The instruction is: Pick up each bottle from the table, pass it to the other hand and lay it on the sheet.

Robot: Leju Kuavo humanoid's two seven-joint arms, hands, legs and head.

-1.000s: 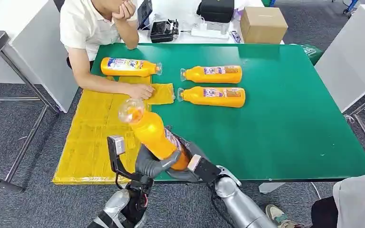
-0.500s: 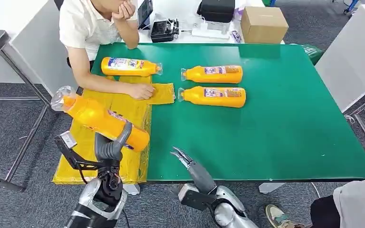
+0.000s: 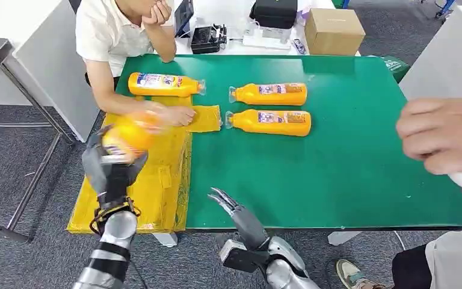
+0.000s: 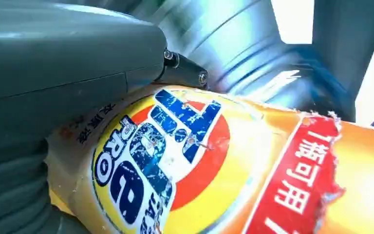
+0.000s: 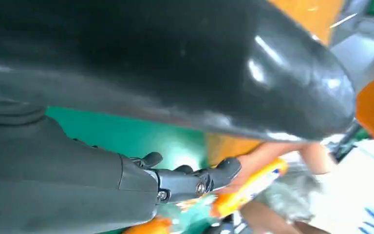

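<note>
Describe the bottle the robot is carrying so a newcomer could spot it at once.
Start at the green table, then find the yellow sheet draped over its left end. The held bottle is above that sheet, gripped by the left hand; the other three orange bottles lie flat.

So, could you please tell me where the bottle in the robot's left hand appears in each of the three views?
Head view: the held bottle, blurred, sits in the left hand over the yellow sheet.
Left wrist view: its label is seen close up beside the grey hand cover.
Right wrist view: I cannot pick it out with certainty.
Shared landmark: the green table, also green in the right wrist view.
</note>
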